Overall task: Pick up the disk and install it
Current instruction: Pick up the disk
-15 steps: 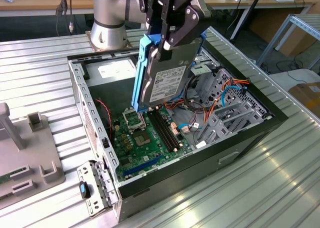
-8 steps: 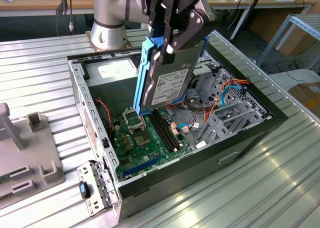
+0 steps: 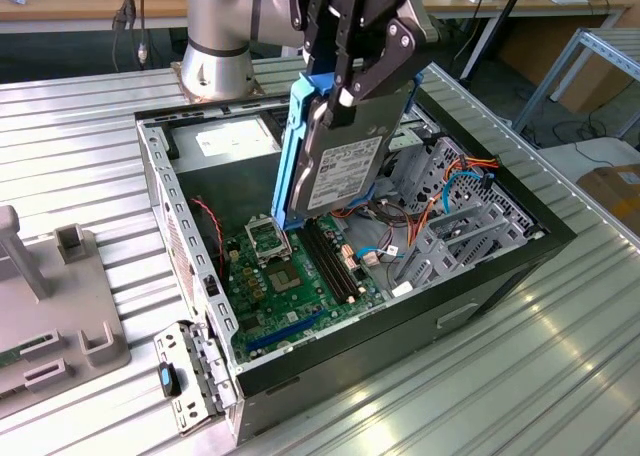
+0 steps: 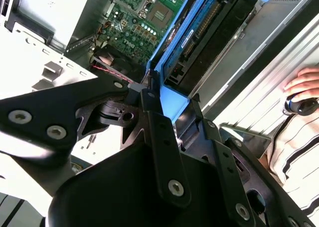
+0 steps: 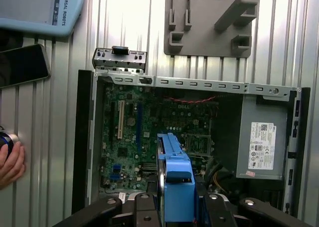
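The disk [image 3: 342,166], dark grey metal with a white label inside a bright blue bracket, hangs on edge above the open computer case [image 3: 490,286]. My gripper [image 3: 345,86] is shut on its upper end, black fingers on both sides. The disk's lower end sits just over the green motherboard [image 3: 290,286], close to the memory slots. In the second wrist view the disk [image 4: 209,33] runs away from my gripper [image 4: 164,102] toward the case interior. In the first wrist view the blue bracket of the disk [image 5: 177,172] stands between the fingers of my gripper [image 5: 174,202].
A grey power supply [image 5: 261,145] fills one end of the case, and a grey drive cage [image 3: 450,226] with orange and blue cables the other. A grey fixture [image 3: 50,306] lies at the exterior view's left. A person's hand [image 5: 10,160] rests beside the case.
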`<act>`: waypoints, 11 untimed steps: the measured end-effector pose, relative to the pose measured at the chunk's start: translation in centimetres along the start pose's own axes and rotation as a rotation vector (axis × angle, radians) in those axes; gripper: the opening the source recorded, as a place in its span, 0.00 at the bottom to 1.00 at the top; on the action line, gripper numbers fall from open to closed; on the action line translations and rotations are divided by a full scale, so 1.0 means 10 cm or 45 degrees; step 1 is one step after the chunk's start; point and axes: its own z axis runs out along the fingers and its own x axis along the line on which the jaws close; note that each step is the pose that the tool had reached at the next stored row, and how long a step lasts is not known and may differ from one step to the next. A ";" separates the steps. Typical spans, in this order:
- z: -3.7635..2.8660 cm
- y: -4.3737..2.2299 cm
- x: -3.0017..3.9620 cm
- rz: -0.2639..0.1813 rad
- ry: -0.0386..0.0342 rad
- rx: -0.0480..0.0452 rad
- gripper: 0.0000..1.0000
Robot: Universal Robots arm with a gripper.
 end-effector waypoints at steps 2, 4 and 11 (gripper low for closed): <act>0.000 -0.042 0.002 0.000 0.0001 0.000 0.36; 0.000 -0.082 0.004 0.000 0.0002 0.000 0.36; 0.006 -0.357 0.016 0.000 0.0000 0.000 0.36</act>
